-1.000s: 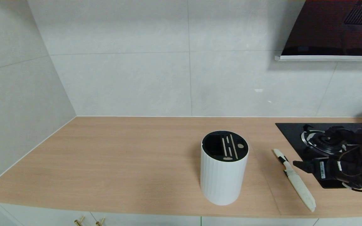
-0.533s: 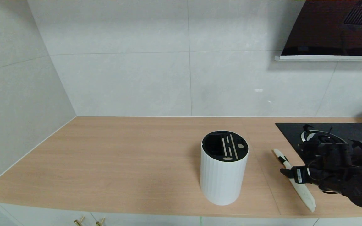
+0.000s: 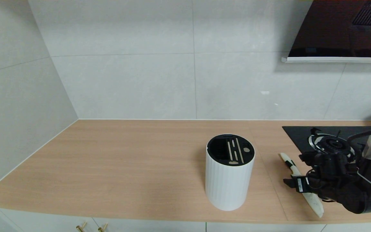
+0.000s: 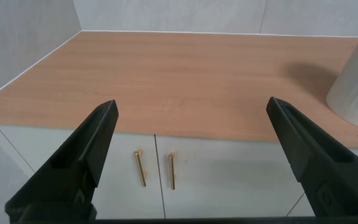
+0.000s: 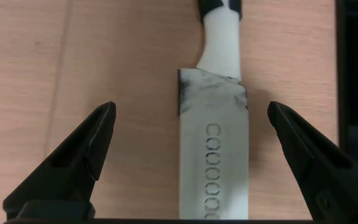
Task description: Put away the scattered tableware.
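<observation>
Shifted since a second ago: right gripper point(image 3: 296, 186) off the corner of the hob point(image 3: 301, 135), leftward and down over the knife point(image 3: 292, 168). Now straddling the blade just past the handle, fingers spread wide, one each side, gripping nothing. Knife flat on the counter point(image 3: 124, 167) as before, between the hob and the white holder point(image 3: 229, 180), tip close to the front edge. Holder upright and unmoved, slotted black top facing up, well apart from the knife. Left of the holder, a broad stretch of wood up to the side wall. Left gripper point(image 4: 191, 118) out in front of the counter's edge, fingers wide apart, brass cabinet handles point(image 4: 140, 168) below.
</observation>
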Motion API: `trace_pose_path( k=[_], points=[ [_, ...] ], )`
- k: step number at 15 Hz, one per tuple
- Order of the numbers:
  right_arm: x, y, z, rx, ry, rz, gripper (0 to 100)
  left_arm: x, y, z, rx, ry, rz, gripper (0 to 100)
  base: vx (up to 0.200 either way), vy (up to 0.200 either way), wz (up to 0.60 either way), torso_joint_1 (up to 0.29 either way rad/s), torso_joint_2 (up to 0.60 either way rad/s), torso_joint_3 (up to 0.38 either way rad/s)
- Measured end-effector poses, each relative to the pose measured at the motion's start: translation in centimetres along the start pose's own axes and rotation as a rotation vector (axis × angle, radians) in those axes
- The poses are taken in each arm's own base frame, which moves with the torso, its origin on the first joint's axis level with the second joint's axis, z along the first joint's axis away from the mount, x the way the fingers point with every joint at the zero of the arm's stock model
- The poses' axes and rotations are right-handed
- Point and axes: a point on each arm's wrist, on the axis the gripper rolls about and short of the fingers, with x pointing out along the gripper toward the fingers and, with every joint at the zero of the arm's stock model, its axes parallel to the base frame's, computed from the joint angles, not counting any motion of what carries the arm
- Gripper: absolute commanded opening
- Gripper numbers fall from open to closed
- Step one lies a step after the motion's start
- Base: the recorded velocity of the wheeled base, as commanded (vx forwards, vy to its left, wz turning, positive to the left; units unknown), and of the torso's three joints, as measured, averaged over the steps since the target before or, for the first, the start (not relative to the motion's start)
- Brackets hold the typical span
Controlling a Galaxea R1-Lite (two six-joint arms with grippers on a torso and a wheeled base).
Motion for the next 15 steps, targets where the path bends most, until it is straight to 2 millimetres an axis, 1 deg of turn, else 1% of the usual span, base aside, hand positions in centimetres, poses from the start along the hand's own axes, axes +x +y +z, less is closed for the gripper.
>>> trace_pose_path(
  k=[5,6,15],
  points=[
    [0.74,-0.43,0.02,0.022,-0.001,-0.036,100,0.00,0.00,0.00,0.000,0.000,0.000,100,0.000,0.000,0.00,0.000,0.00,0.000],
    [0.82,-0.47,0.01,0.022,-0.001,-0.038,0,0.00,0.00,0.00,0.000,-0.001,0.000,100,0.000,0.000,0.00,0.000,0.00,0.000],
    [0.94,-0.44,-0.18,0.022,0.006,-0.039,0,0.00,0.00,0.00,0.000,0.000,0.000,100,0.000,0.000,0.00,0.000,0.00,0.000]
  ],
)
